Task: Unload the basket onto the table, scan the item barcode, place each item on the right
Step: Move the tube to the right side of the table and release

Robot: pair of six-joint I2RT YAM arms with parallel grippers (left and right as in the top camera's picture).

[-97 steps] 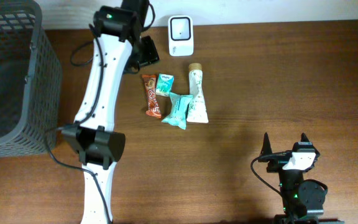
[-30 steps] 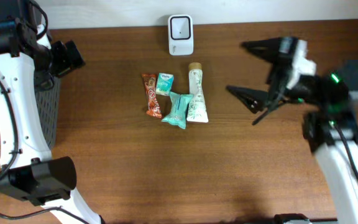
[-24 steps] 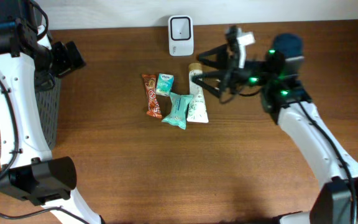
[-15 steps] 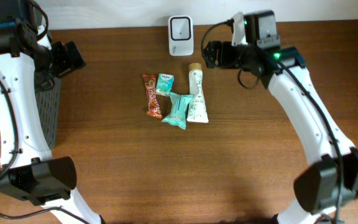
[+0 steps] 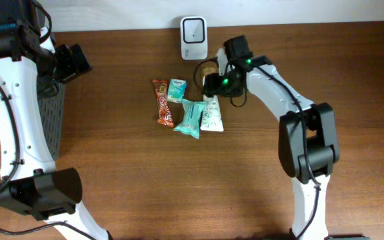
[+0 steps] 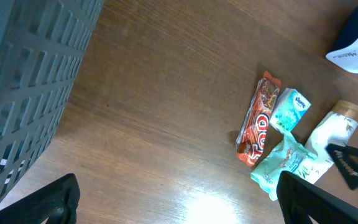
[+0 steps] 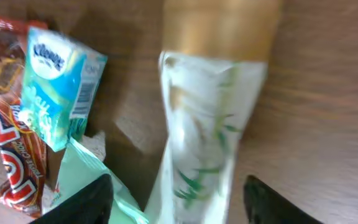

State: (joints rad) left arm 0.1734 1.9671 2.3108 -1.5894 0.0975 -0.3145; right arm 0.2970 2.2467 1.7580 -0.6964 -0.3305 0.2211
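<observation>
A white tube with a gold cap [image 5: 212, 115] lies on the wooden table among the items, below the white barcode scanner [image 5: 193, 29]. My right gripper [image 5: 213, 81] is down over the tube's cap end. In the right wrist view the tube [image 7: 204, 124] lies lengthwise between the two dark fingers of my right gripper [image 7: 178, 180]. A gap shows on each side, so the gripper is open around it. My left gripper [image 5: 72, 61] hovers open and empty at the far left. In its wrist view, bare wood shows between the fingers of the left gripper [image 6: 179, 205].
Left of the tube lie a teal pouch [image 5: 191, 118], a small Kleenex pack [image 5: 177, 89] and a red-brown chocolate bar [image 5: 163, 102]. A grey mesh basket [image 6: 30, 81] stands at the table's left end, largely behind the left arm.
My right arm swung in from the right side and came down over the tube, its jaws narrowing around it. The left arm has stayed still over the last second.
</observation>
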